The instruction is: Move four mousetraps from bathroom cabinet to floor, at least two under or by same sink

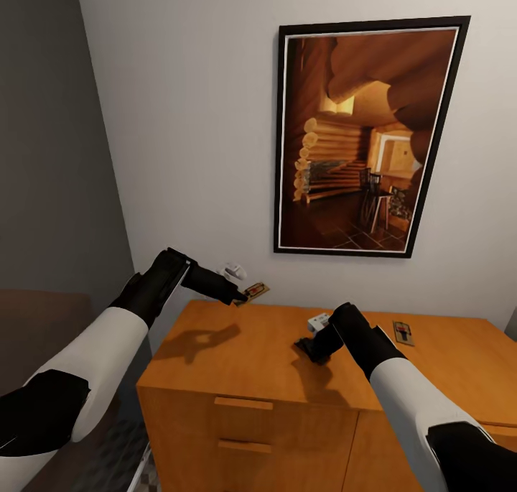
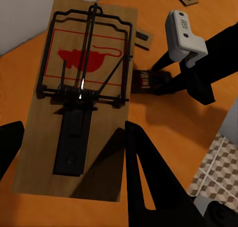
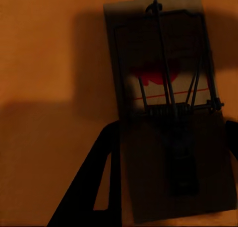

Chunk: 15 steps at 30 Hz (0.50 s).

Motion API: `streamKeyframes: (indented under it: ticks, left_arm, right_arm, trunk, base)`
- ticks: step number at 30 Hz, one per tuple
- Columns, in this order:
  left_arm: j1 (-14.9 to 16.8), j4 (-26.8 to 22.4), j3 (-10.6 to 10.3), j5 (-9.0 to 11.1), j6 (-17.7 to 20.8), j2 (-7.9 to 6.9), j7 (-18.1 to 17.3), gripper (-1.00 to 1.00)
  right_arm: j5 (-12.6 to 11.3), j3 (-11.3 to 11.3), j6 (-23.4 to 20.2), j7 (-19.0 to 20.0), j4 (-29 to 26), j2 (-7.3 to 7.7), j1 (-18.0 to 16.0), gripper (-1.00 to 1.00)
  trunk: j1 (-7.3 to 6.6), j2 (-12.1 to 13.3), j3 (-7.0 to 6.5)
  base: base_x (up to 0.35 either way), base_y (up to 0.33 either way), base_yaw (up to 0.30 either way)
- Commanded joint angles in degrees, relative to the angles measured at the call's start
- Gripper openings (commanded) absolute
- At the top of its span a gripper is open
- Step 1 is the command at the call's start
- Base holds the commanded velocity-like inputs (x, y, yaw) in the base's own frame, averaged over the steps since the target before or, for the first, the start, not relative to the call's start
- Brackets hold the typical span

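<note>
one mousetrap (image 1: 256, 290) is clamped in the left claw (image 1: 240, 296), lifted above the back left of the cabinet (image 1: 244, 348) top, just left of the frame's centre. a second mousetrap (image 3: 171, 113) lies flat on the top, pinched by the right claw (image 1: 305, 347) at lower centre. a third mousetrap (image 1: 403, 332) rests on the top at right, apart from both. a framed picture (image 1: 366, 133) hangs on the wall above
</note>
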<state>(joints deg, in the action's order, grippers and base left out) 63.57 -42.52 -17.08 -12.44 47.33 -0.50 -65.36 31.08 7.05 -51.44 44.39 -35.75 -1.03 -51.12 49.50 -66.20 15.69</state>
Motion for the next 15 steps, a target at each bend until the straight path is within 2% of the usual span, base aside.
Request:
streamKeyframes:
  ticks: [1,15]
  left_arm:
    - [0.05,-0.11,-0.05,-0.61,0.13,-0.03,-0.39,-1.00]
    - [0.11,-0.02,-0.14,-0.72,0.13,-0.03,-0.30,-1.00]
  right_arm:
    - [1.09,0.07,-0.26,0.61,-0.02,0.01,0.01,-1.00]
    - [1.01,0.09,-0.24,0.61,-0.02,0.03,-0.02,-1.00]
  trunk:
    - [-0.22,0.37,-0.09]
    - [-3.29,5.98,-2.60]
  base:
    - [0.000,0.000,0.000]
    - [0.000,0.000,0.000]
